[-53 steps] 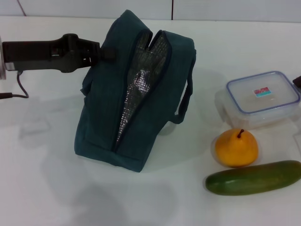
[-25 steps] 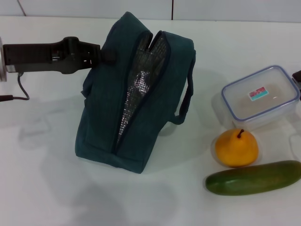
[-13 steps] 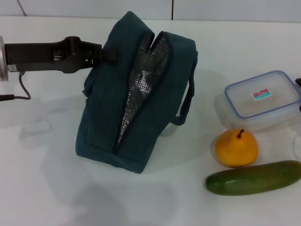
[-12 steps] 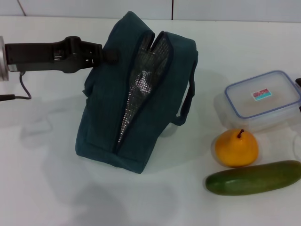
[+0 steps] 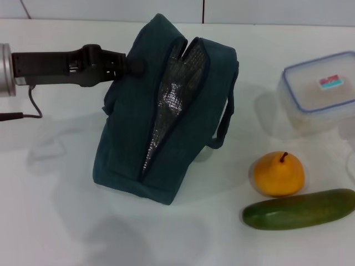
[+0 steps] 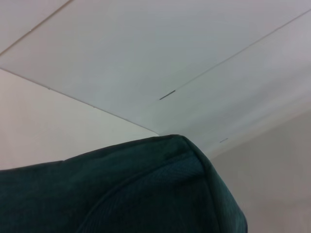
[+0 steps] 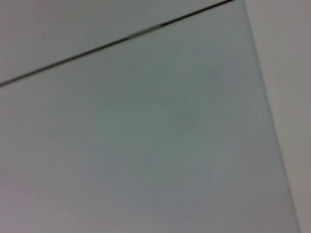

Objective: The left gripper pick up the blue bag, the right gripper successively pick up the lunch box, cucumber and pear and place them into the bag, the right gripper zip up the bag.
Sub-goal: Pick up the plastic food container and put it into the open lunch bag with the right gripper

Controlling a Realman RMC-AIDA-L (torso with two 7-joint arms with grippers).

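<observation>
The blue bag (image 5: pixel 125 133) stands tilted on the white table (image 5: pixel 50 216), its zip open and the silver lining (image 5: pixel 172 105) showing. My left gripper (image 5: pixel 133 66) reaches in from the left and is shut on the bag's upper edge. The left wrist view shows only the bag's fabric (image 6: pixel 146 194) against the wall. The lunch box (image 5: pixel 320 88), clear with a light blue rim, sits high at the right edge, partly cut off. The pear (image 5: pixel 278 174) and the cucumber (image 5: pixel 299 209) lie on the table in front of it. My right gripper is out of view.
The bag's carry strap (image 5: pixel 224 119) hangs on its right side, toward the pear. A black cable (image 5: pixel 30 105) trails under the left arm. A tiled wall (image 5: pixel 166 8) runs behind the table.
The lunch box has moved up and to the right, toward the picture's edge. The bag and left gripper have shifted slightly right. Pear and cucumber have not moved.
</observation>
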